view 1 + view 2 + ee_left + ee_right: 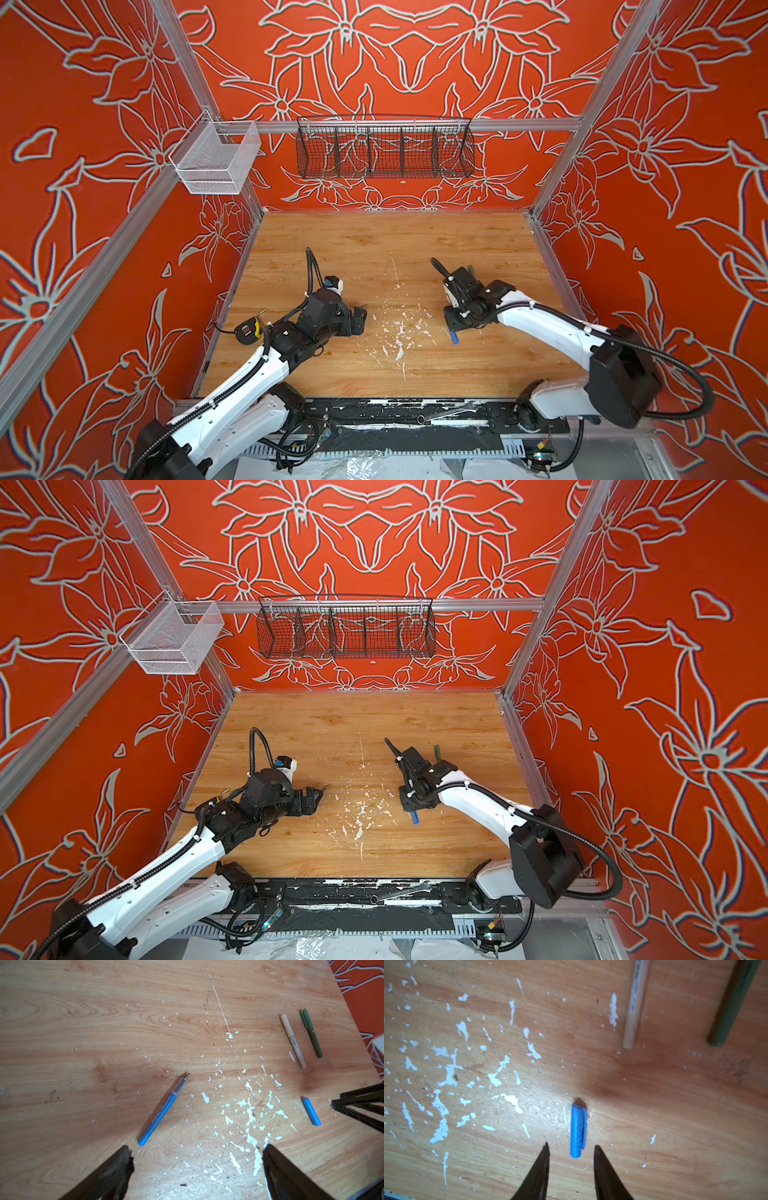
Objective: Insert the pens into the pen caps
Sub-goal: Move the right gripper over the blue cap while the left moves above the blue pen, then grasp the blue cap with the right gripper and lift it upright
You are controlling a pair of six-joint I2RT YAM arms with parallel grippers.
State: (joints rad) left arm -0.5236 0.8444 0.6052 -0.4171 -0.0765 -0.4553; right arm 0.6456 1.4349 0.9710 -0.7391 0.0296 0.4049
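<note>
Wooden tabletop (353, 249), white flecks (400, 332), perhaps paint, orange floral walls (519, 50)

beige pen (634, 1005) — cut off, blurred | green pen (733, 1005) — cut off | blue cap (454, 337) fully in view

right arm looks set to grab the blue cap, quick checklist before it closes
1. Near end of the blue cap lies between the right gripper fingertips: ok.
2. Right jaws apart, with a gap showing on each side of the cap: ok.
3. blue pen uncapped, tip bare, lying free on the table: ok.
4. left gripper wide open and empty, with the pen just ahead of it: ok.
5. beige pen and green pen lie apart from the cap, out of the way: ok.
6. Which end of the cap is the open one: cannot tell.
</note>
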